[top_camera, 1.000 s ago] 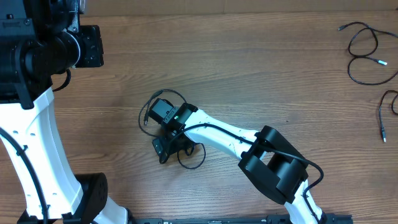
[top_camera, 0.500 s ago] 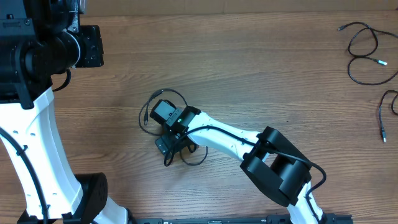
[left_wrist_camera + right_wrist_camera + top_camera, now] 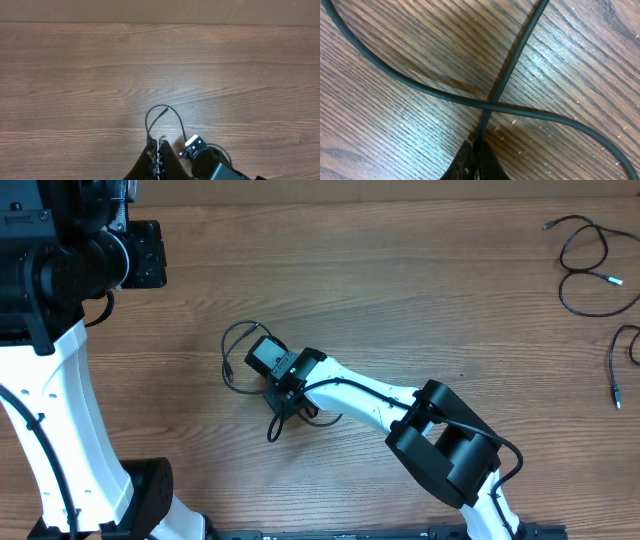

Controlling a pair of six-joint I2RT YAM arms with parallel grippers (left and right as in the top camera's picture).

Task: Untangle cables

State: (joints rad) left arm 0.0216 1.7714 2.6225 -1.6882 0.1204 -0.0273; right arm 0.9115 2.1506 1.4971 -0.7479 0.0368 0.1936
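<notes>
One thin black cable (image 3: 233, 340) lies at the table's middle, its loop left of my right gripper (image 3: 284, 398) and its tail (image 3: 272, 430) trailing toward the front. In the right wrist view the gripper (image 3: 479, 150) is shut on this cable (image 3: 512, 55) just below where the cord crosses itself. Two more cables lie apart at the far right, a looped one (image 3: 585, 275) and a shorter one (image 3: 622, 365). My left gripper (image 3: 158, 150) hangs high above the table, shut and empty. From there the same loop (image 3: 162, 112) shows far below.
The left arm's black wrist (image 3: 135, 255) and white link (image 3: 60, 420) fill the left side. The right arm's white link (image 3: 370, 395) and black elbow (image 3: 445, 445) stretch across the front middle. Bare wood lies between the middle cable and the far-right cables.
My right gripper has shut on the middle cable and shifted a little up and to the right. The cable's loop slid left and its tail straightened. The left arm has not moved.
</notes>
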